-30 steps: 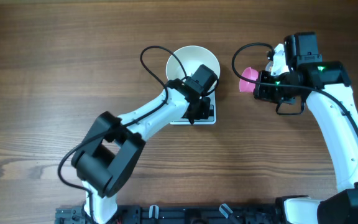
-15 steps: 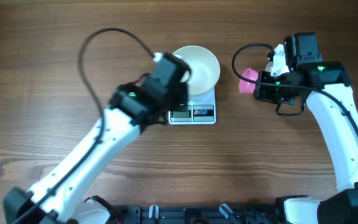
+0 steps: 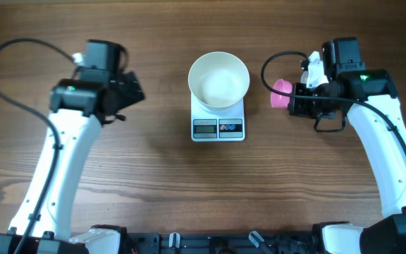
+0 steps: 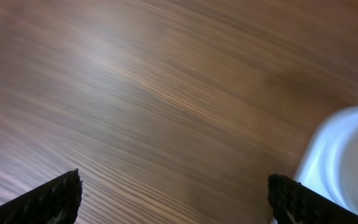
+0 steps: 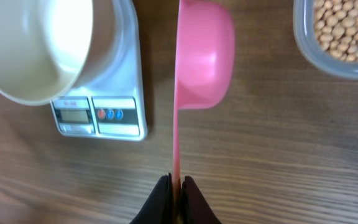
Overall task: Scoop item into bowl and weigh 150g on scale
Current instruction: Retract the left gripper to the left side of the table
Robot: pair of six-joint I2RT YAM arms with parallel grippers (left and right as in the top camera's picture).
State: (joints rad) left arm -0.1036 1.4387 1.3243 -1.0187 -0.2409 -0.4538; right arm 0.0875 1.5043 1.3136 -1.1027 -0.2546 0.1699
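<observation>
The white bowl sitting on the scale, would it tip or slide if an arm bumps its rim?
The bowl looks empty, so it is probably light and would likely slide. It overhangs the scale platform, so a sideways push might tip it off the edge. Its smooth glossy sides probably offer little grip.

A second ago the left gripper hung low over the scale, with its fingers at the near rim of the bowl and the arm hiding the display. It has since swung away to the left, so bowl and scale now lie well apart from its fingertips, off to their right, and both show uncovered from above. Its jaws have opened and now stand wide apart, with only bare table between the fingers.
</observation>
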